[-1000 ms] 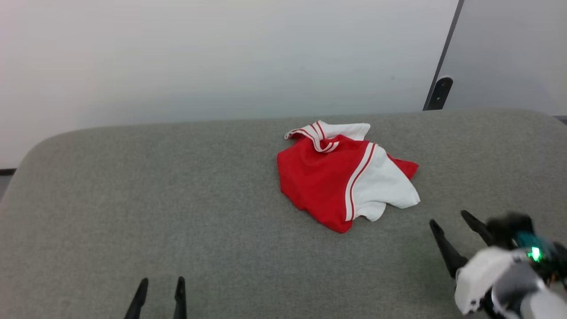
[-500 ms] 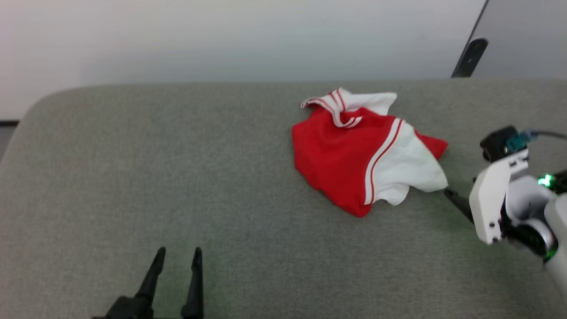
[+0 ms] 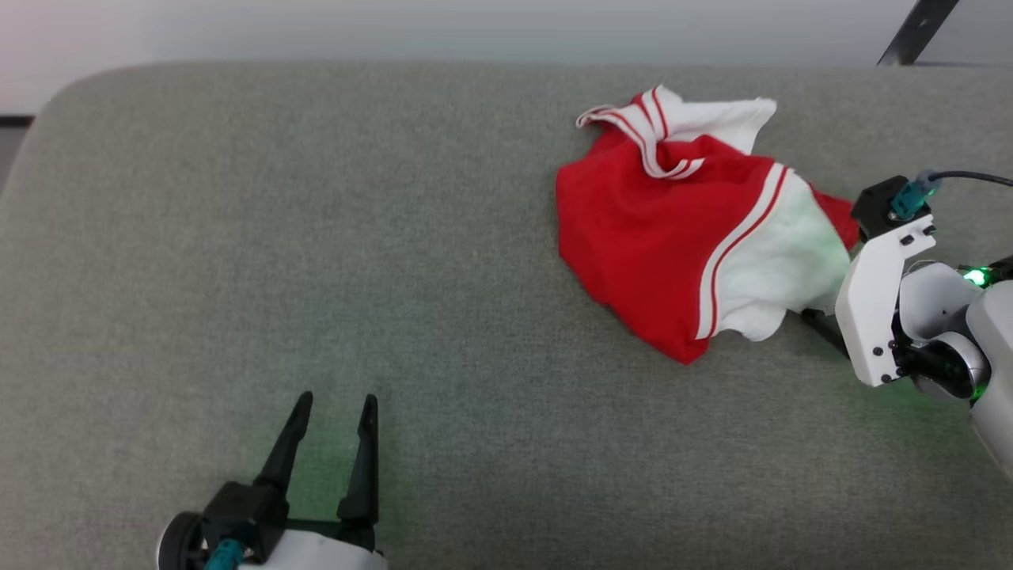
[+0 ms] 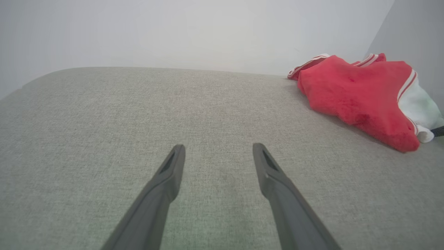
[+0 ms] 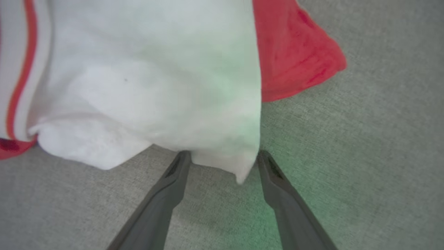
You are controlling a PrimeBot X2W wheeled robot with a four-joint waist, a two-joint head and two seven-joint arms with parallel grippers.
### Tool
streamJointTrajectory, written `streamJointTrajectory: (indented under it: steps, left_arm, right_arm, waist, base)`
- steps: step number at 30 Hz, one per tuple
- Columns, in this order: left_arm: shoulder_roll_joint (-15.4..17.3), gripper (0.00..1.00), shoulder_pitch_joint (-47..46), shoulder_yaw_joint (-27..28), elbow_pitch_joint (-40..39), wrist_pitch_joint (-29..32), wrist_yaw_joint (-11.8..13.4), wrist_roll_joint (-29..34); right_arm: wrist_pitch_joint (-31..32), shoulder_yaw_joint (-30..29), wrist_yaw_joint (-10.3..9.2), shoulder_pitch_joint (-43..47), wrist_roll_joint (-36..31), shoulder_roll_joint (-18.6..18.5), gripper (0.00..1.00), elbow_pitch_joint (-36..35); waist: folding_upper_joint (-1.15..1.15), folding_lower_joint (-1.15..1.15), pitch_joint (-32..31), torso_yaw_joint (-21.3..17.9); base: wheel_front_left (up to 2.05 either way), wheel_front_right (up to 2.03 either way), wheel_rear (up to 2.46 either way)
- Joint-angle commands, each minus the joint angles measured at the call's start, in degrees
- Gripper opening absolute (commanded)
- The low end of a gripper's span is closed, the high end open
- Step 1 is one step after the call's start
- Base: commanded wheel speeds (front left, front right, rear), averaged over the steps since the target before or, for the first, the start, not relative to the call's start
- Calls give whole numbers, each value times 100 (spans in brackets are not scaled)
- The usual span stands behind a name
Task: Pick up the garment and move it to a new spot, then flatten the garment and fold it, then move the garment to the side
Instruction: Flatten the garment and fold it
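The garment (image 3: 633, 237) lies crumpled on the grey cushioned surface (image 3: 316, 237), right of centre, red outside up with white lining turned out on its right side. Striped trim runs across it. My right gripper (image 5: 222, 154) is open, and a corner of the white lining (image 5: 156, 86) hangs between its fingertips. In the head view its white wrist (image 3: 878, 317) sits at the garment's right edge, with one dark finger (image 3: 819, 328) showing under it. My left gripper (image 3: 337, 398) stands open at the lower left, far from the garment (image 4: 357, 93), with nothing between its fingers (image 4: 166, 184).
The grey surface has a rounded far-left corner (image 3: 71, 87) and a pale wall behind it. A dark slanted bar (image 3: 918, 32) stands at the top right. A cable (image 3: 973, 178) leads off my right wrist.
The head camera has tilted down, so the whole picture shifted. My right gripper has moved from the lower right up to the garment's white corner. The garment has kept its shape.
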Motion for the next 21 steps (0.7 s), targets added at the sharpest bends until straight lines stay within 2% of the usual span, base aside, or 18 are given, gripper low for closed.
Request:
streamJointTrajectory:
  steps: [1,2,3,4,5,6,12,21]
  left_arm:
    - [-15,100,-58,14,2,-2,-34,19]
    - [-19,100,-85,23,7,-1,-26,22]
    - [-21,100,-110,27,21,-1,-33,25]
    - [-24,100,-126,34,33,-1,-40,31]
    - [-27,100,-138,38,40,-1,-45,31]
    - [-30,100,-145,43,56,-1,-43,37]
    - [-43,100,-165,110,105,-2,-70,56]
    - [-47,100,-166,190,55,-1,-109,108]
  right_arm:
    - [16,52,-8,-41,36,34,100,46]
    - [12,95,-8,-62,86,62,100,103]
    - [-8,153,-8,-76,112,81,67,153]
    - [-39,210,-8,-90,140,84,38,191]
    - [-58,254,-8,-106,166,84,4,222]
    - [-87,298,-8,-116,194,84,0,257]
    - [-310,387,-9,-217,415,-40,0,340]
    - [-552,-60,-9,-506,725,-679,0,214]
  waist:
    - [0,0,146,78]
    - [0,0,179,81]
    - [0,0,197,81]
    - [0,0,208,80]
    - [0,0,221,74]
    - [0,0,227,69]
    - [0,0,189,-30]
    - [0,0,264,-249]
  base:
    - [0,0,0]
    - [0,0,0]
    - [0,0,0]
    - [0,0,0]
    - [0,0,0]
    - [0,0,0]
    - [0,0,0]
    - [0,0,0]
